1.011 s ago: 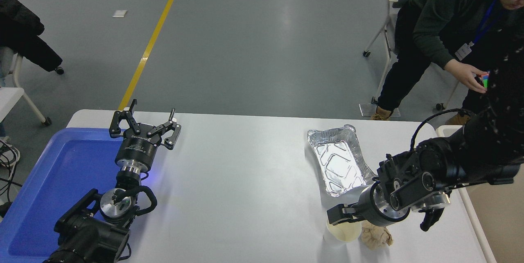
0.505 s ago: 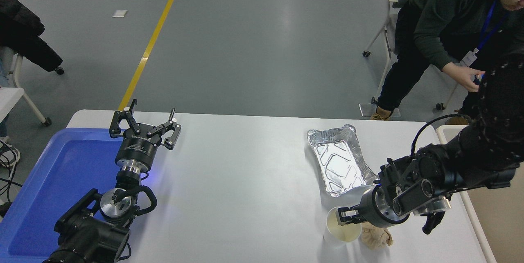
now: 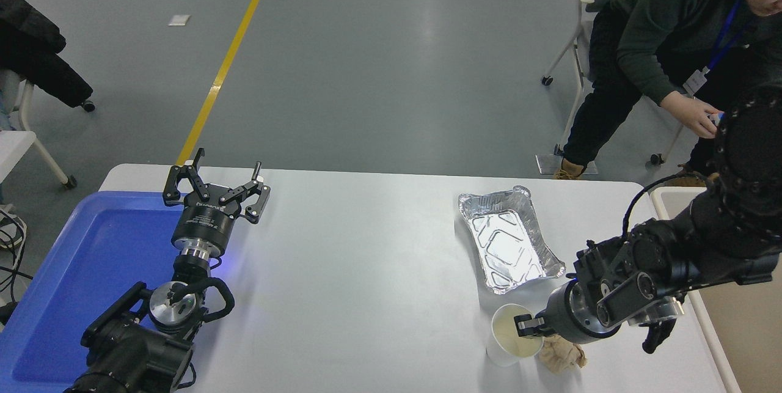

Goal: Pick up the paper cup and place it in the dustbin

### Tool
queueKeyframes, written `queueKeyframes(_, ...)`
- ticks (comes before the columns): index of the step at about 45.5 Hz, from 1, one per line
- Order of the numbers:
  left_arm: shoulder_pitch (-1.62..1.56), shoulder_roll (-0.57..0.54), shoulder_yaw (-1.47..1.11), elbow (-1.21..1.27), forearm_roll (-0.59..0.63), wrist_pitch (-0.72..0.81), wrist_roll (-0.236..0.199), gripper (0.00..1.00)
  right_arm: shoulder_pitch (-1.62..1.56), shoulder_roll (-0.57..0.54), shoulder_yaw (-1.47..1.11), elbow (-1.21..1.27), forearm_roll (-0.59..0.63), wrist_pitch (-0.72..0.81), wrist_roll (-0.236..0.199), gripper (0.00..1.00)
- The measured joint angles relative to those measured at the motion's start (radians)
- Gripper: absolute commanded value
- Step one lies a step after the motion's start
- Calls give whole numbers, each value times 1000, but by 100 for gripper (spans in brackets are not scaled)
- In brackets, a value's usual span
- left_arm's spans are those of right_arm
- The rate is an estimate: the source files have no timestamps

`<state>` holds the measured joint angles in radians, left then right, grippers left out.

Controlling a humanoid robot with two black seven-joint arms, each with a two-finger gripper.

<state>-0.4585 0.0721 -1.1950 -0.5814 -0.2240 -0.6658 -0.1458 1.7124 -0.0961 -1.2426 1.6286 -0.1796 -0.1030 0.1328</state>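
Head view: right gripper (image 3: 529, 326) clamped on paper cup's (image 3: 512, 334) right rim near table's (image 3: 366, 271) front edge — dustbin (image 3: 712, 319) far right; left gripper (image 3: 215, 188) spread wide, parked over blue tray (image 3: 79, 271).

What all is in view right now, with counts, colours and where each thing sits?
paper cup: one, white with cream inside, near right of table.
paper ball: one, tan, crumpled, just right of the cup.
foil tray: one, silver, beyond the cup.
dustbin: one, beige, off the table's right edge.
blue tray: one, table's left end.
table: one, white.
person: one, dark clothes, seated far right.
left gripper: black, open, parked by the blue tray.
right gripper: black, at the cup's rim.
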Motion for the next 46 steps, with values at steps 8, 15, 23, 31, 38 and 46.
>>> queueKeyframes(8, 0, 0, 0, 0, 0, 0, 0, 99, 159, -95, 9, 51, -6, 125, 15, 0)
queueKeyframes(15, 1, 0, 0, 0, 0, 0, 0, 99, 353, -189, 4, 71, -29, 313, 21, 0)
queueKeyframes(23, 1, 0, 0, 0, 1, 0, 1, 99, 588, -251, -27, 78, -48, 535, 24, 0)
queueKeyframes(31, 1, -1, 0, 0, 1, 0, 1, 99, 787, -283, -54, 74, -67, 711, 22, 0)
queueKeyframes(38, 1, -1, 0, 0, 1, 0, 1, 99, 902, -298, -92, 42, -78, 783, 18, 0)
queueKeyframes(46, 1, -1, 0, 0, 1, 0, 1, 99, 966, -348, -159, -48, -85, 813, 15, 0)
